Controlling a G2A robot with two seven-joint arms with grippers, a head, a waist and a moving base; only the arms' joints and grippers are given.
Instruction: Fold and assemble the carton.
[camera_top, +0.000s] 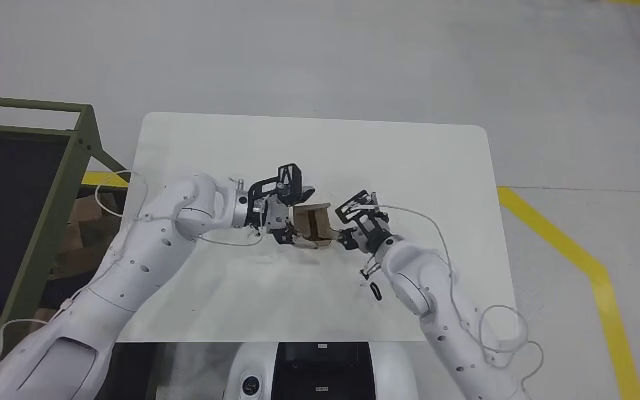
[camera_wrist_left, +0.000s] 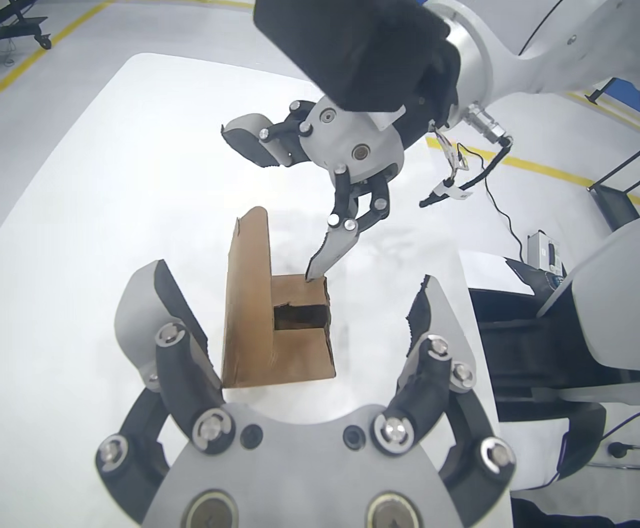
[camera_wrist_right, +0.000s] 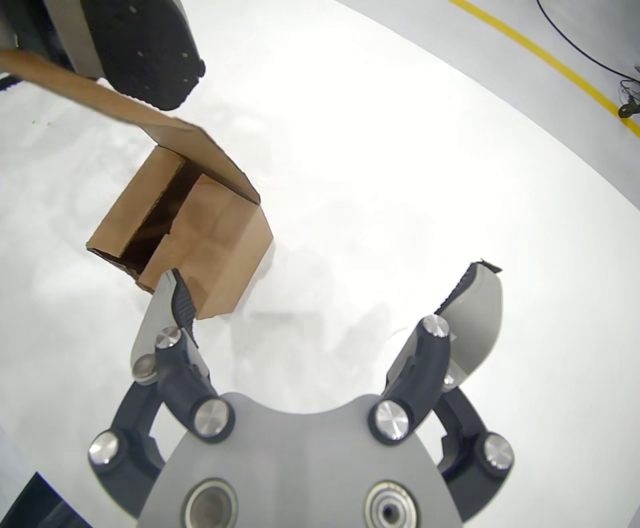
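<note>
Carton is sitting mid-counter, one flap standing upright. Left pincer is hovering wide open at its 9 o'clock. Right pincer, also wide, is touching the 3 o'clock edge with one fingertip, so it is nearer.

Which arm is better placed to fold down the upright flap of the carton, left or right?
Probably left. The open left claw has one finger outside the upright flap, ready to push it down. The open right claw touches a folded flap with one fingertip.
</note>
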